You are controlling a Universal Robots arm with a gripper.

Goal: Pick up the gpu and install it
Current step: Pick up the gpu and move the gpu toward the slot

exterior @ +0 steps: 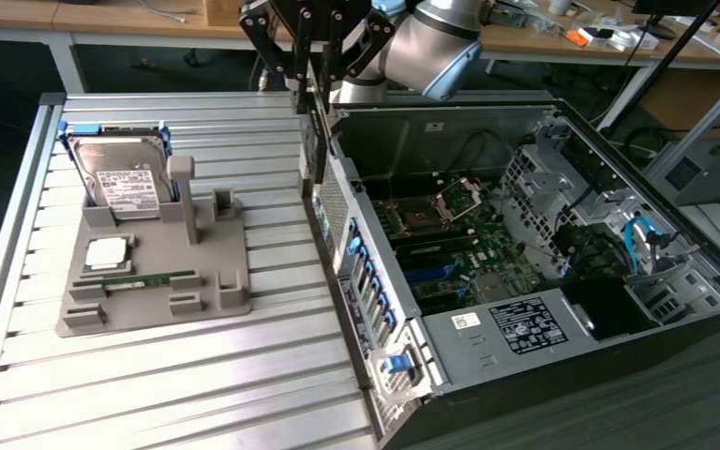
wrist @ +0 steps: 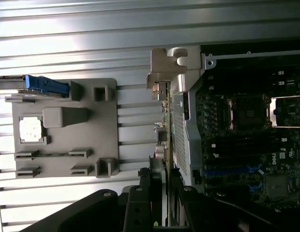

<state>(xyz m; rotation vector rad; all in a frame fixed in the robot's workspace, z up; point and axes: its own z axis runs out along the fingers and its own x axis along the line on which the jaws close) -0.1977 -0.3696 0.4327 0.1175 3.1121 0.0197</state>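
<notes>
The slatted metal table [exterior: 147,375] fills the left and lower part of the exterior view. On its right side lies the open computer case [exterior: 397,141], side panel off and motherboard [exterior: 460,244] facing up. The arm [exterior: 435,42] enters from the upper middle of the frame; its grey wrist link leans toward the exterior view's right and the tool points straight down.

The gripper [exterior: 314,98] hangs over the case's left wall at the far corner. Its black fingers [wrist: 146,180] are clamped on the gpu [exterior: 315,141], one on each flat face. The card hangs vertically and edge-on, clear of the table, just beside the case wall (possibly brushing the rim, but the angle does not settle it). In the wrist view the gpu [wrist: 165,125] runs as a thin green line away from the gripper [wrist: 165,176], ending in its silver bracket [wrist: 167,65].

To the left of the frame sits the grey fixture [exterior: 147,300], holding a hard drive [exterior: 123,183] on edge, a processor chip [exterior: 106,251] and a narrow RAM stick [exterior: 147,278].
</notes>
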